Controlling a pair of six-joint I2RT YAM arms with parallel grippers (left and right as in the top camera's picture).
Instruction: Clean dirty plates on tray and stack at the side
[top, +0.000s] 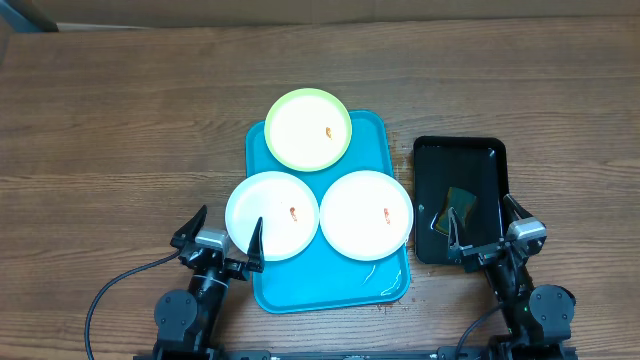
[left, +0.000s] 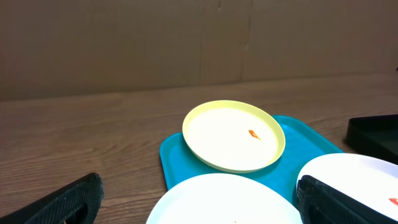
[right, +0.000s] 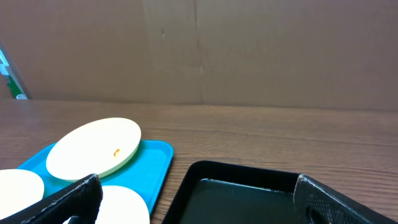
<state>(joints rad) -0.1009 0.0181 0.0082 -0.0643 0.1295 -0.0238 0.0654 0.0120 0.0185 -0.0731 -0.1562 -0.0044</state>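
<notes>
The turquoise tray (top: 370, 130) holds three plates, each with an orange smear. The yellow-green plate (top: 308, 128) is at the back; it also shows in the left wrist view (left: 233, 134) and the right wrist view (right: 93, 148). A white plate (top: 272, 215) is front left and a white plate (top: 366, 214) is front right. My left gripper (top: 225, 238) is open and empty at the front left plate's near edge (left: 217, 202). My right gripper (top: 490, 232) is open and empty over the near end of the black tray (top: 460, 150).
The black tray (right: 249, 193) stands right of the turquoise tray and holds a green-and-yellow sponge (top: 460, 205). Thin white glints of light show on the turquoise tray's front. A cardboard wall closes the back of the wooden table (top: 120, 130).
</notes>
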